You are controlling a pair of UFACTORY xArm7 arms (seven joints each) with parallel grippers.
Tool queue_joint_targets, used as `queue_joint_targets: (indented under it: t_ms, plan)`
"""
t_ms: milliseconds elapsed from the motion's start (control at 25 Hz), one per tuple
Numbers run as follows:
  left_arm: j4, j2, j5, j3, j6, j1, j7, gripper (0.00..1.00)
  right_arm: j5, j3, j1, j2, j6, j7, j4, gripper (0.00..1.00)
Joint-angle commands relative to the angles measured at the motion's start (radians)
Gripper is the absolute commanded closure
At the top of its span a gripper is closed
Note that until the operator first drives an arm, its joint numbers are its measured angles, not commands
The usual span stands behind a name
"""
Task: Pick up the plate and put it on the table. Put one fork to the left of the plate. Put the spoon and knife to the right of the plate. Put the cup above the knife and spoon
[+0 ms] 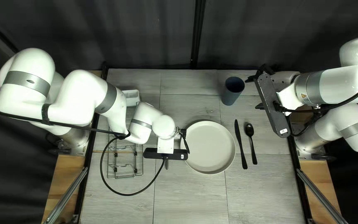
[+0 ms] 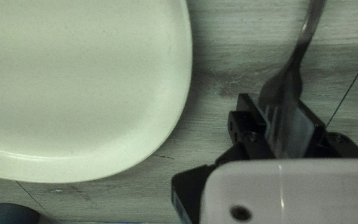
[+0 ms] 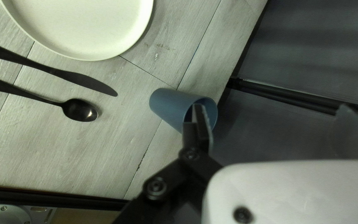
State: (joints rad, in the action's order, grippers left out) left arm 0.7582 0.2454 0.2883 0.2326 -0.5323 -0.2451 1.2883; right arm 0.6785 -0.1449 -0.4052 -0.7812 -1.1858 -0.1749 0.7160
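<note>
In the top left view my left gripper (image 1: 165, 154) is low beside the left edge of the plate (image 1: 210, 147), its fingertips hidden. The left wrist view shows my left gripper (image 2: 284, 112) with both fingers against the sides of the head of a fork (image 2: 286, 85); its handle points ahead. At the right of the plate lie the knife (image 1: 240, 144) and, further right, the spoon (image 1: 251, 143). A blue cup (image 1: 230, 97) stands upright above them. Just right of it is my right gripper (image 1: 254, 92), open; in the right wrist view my right gripper (image 3: 270, 110) has one finger overlapping the cup (image 3: 172, 105).
A wire rack (image 1: 125, 170) stands under my left arm, with a small white holder (image 1: 131, 97) behind it. The table's far edge, in front of the dark curtain (image 1: 146, 33), runs close behind the cup. The plate's rim (image 2: 187, 62) is beside my left gripper.
</note>
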Motion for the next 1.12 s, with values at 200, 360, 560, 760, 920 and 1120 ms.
queue_joint_targets:
  t_ms: [200,360,560,760,920,1120]
  plan:
    - [-0.010,-0.011,0.003,0.007,-0.001,0.007,0.007,0.00,0.000,0.000,0.000,0.000,0.000,0.000,0.000,0.00]
    - [-0.028,-0.091,0.012,0.017,-0.053,0.008,0.007,0.00,0.000,0.000,0.000,0.000,0.000,0.000,0.000,0.00]
    - [-0.049,-0.246,0.044,0.022,-0.181,0.009,-0.035,0.00,0.000,0.000,0.000,0.000,0.000,0.000,0.000,0.00]
    - [0.000,-0.385,0.051,-0.007,-0.383,0.005,-0.116,0.00,0.000,0.000,0.000,0.000,0.000,0.000,0.000,0.00]
    - [0.044,-0.518,0.020,-0.033,-0.557,0.003,-0.173,0.00,0.000,0.000,0.000,0.000,0.000,0.000,0.000,0.00]
    - [0.049,-0.635,-0.073,-0.017,-0.634,0.022,-0.260,0.00,0.000,0.000,0.000,0.000,0.000,0.000,0.000,0.00]
